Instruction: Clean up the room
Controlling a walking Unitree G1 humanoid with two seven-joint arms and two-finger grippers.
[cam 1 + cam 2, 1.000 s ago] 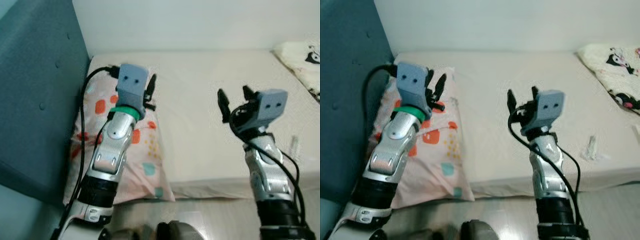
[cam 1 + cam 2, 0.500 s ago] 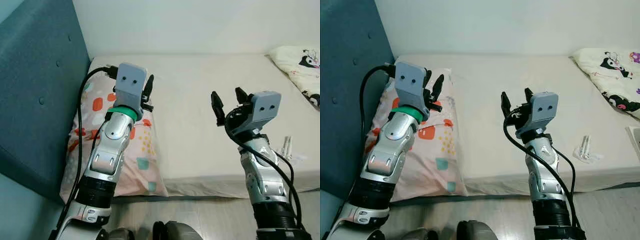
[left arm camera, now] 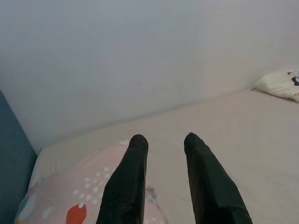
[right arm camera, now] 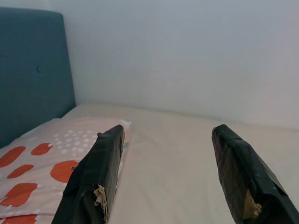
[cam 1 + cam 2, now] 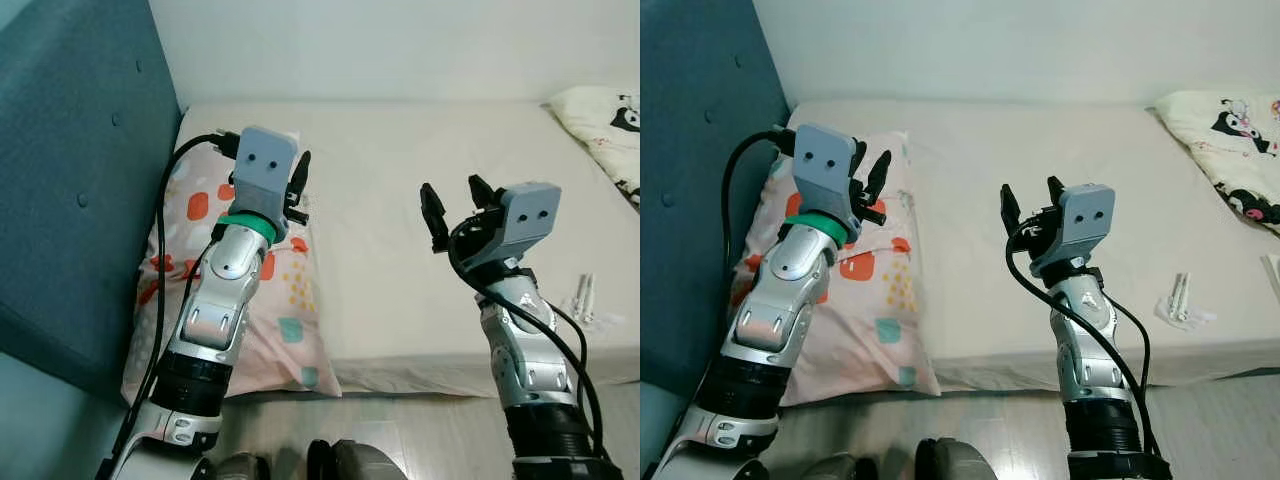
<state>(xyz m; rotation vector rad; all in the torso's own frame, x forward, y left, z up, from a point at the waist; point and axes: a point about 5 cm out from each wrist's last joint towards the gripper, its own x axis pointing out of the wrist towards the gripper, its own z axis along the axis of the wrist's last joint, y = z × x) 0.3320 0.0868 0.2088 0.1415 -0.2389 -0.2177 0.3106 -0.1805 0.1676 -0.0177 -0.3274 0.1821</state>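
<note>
Both arms are raised over the bed. The left gripper hovers above the patterned pillow, the right gripper, fingers spread, above bare sheet. A small white packet lies near the mattress edge.

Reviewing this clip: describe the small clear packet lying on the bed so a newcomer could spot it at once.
Start at the cream mattress along the white wall. Follow its near edge away from the teal padded headboard, past the raised right gripper, whose jaws are open. The small clear plastic packet holding pale sticks lies there alone, far smaller than the pink patterned pillow or the cartoon-print blanket.
</note>
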